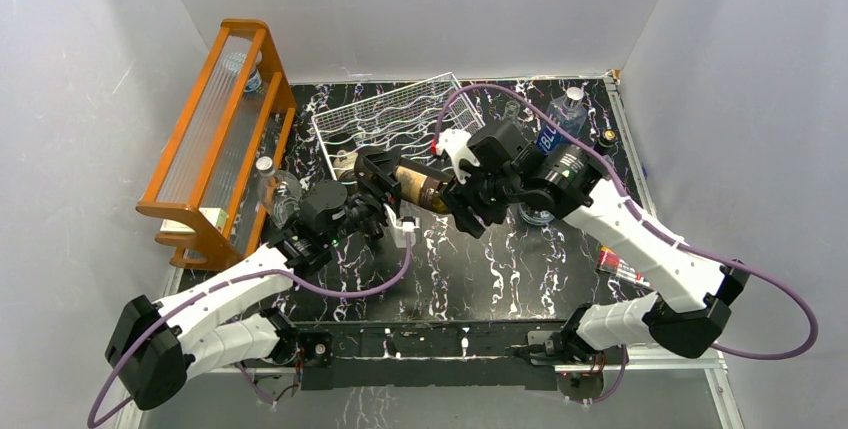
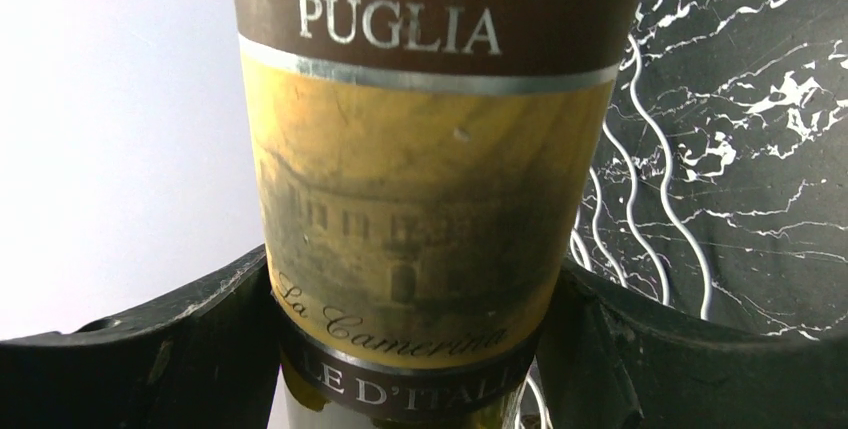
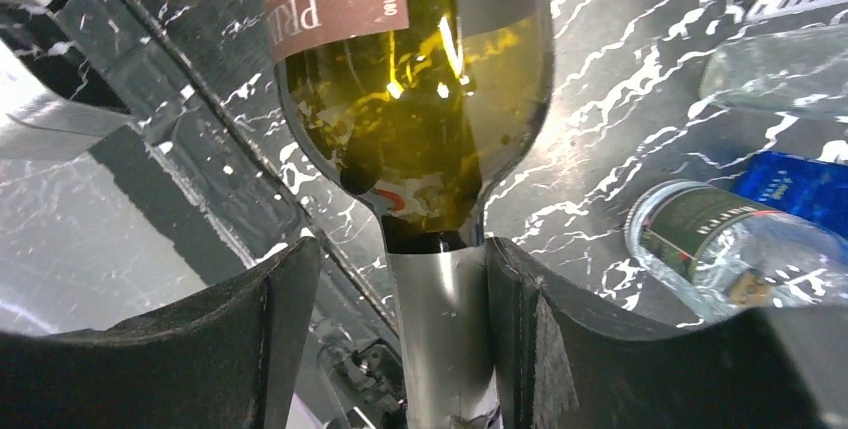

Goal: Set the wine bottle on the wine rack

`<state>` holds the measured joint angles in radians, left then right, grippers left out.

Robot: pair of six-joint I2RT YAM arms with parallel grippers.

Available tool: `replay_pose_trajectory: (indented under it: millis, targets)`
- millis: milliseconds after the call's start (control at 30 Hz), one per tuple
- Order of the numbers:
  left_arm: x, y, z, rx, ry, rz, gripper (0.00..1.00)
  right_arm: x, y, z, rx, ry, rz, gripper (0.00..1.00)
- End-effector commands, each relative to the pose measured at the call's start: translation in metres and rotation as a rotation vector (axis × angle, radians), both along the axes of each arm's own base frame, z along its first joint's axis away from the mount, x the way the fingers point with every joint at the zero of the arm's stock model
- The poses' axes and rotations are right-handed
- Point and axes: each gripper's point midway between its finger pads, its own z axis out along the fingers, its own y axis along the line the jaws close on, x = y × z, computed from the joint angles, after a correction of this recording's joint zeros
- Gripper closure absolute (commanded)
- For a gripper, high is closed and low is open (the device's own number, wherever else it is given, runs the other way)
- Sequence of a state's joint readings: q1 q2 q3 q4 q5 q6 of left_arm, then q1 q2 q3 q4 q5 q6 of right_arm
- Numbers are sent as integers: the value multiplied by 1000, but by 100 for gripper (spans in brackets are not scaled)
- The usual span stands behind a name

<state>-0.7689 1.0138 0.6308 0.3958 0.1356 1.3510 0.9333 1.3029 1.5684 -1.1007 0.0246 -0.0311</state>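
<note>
- Wine bottle (image 1: 421, 187) lay roughly horizontal between the two grippers, just in front of the near edge of the wine rack (image 1: 385, 119) and not in any of its grooves.
- Left gripper (image 1: 377, 181) was clenched around the bottle's body; in the left wrist view its fingers (image 2: 225, 334) pressed both sides of the yellow and brown label.
- Right gripper (image 1: 466, 194) was part open around the neck, not yet closed on it; in the right wrist view its fingers (image 3: 285, 319) stood on either side of the silver foil just below the green glass shoulder.
- Wavy white wires of the rack showed beside the bottle in the left wrist view, lying on the black marbled table (image 1: 520, 269).
- An orange wooden shelf (image 1: 215, 129) stood left of the rack.
- A clear plastic bottle (image 1: 565, 114) with a blue label stood right of the rack.
</note>
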Motion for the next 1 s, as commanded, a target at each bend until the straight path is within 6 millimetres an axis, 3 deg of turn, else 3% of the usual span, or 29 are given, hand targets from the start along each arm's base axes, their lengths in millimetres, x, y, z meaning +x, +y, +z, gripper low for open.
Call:
replay_pose_trajectory:
  millis: [0, 233, 300, 433, 633, 700, 800, 867, 900, 967]
  targets:
    - [5, 0, 69, -143, -148, 26, 100, -14, 14, -18, 7, 101, 79, 30]
    - [11, 2, 70, -155, -146, 58, 100, -6, 21, -39, -41, 142, 33, 28]
    - [11, 3, 69, -155, -144, 63, 100, -6, 22, -40, -38, 140, 29, 33]
    - [13, 3, 67, -152, -134, 70, 100, -7, 22, -41, -38, 151, 29, 53]
    - [15, 4, 63, -137, -137, 82, 100, -6, 23, -39, -27, 151, 19, 59]
    - [15, 4, 63, -135, -138, 84, 100, -5, 25, -38, -19, 150, 14, 69]
    - [17, 4, 62, -134, -126, 90, 100, 2, 29, -38, -9, 143, -14, 96]
    - [19, 5, 62, -141, -112, 102, 100, 9, 30, -39, -2, 125, -46, 100]
    - [20, 5, 62, -150, -105, 109, 97, 14, 31, -39, 7, 109, -62, 100]
    - [23, 6, 59, -152, -84, 123, 72, 20, 30, -36, 26, 79, -87, 100]
